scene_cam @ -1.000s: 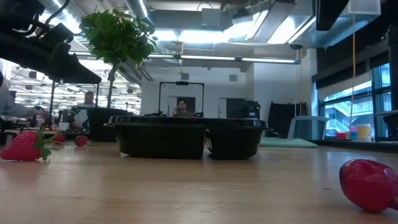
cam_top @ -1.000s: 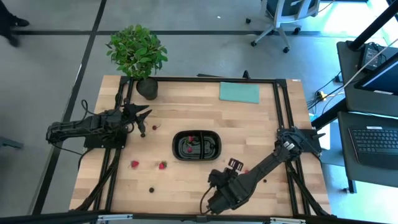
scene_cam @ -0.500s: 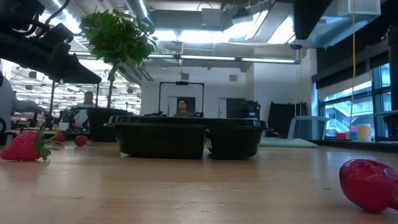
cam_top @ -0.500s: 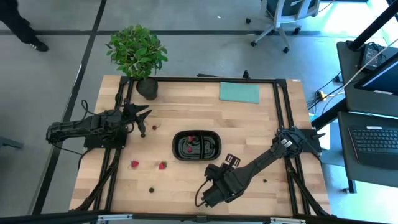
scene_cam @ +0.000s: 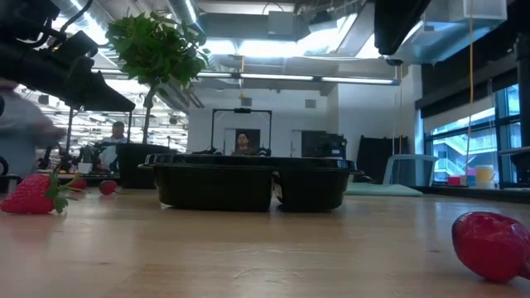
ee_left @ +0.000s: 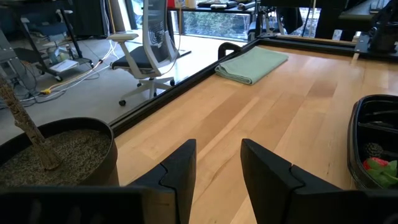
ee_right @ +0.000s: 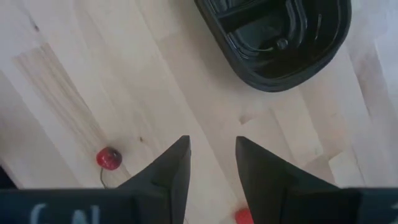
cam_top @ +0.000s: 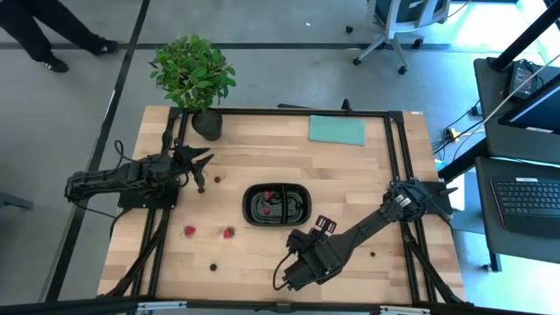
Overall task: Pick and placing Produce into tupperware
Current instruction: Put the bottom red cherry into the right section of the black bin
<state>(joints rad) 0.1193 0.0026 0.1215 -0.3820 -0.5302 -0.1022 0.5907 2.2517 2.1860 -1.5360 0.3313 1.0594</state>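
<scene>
The black tupperware (cam_top: 277, 204) sits mid-table with red Produce (cam_top: 269, 202) inside. Two strawberries (cam_top: 189, 231) (cam_top: 228, 233) and a dark berry (cam_top: 213, 265) lie on the wood toward the near left. My right gripper (cam_top: 296, 262) hangs open, pointing steeply down over bare wood between the tupperware and the near edge. In its wrist view my right gripper (ee_right: 211, 163) has nothing between its fingers, with a stemmed red cherry (ee_right: 109, 157) beside them. My left gripper (cam_top: 203, 171) waits open at the table's left and is also empty in its wrist view (ee_left: 217, 168).
A potted plant (cam_top: 194, 74) stands at the far left corner, and a folded teal cloth (cam_top: 336, 129) lies at the far edge. Another dark berry (cam_top: 372, 255) lies near the right arm. A black frame rail (cam_top: 289, 112) borders the table.
My right arm has swung a little toward the table's left along the near edge, gripper still open and pointing down. Nothing on the table has moved.
</scene>
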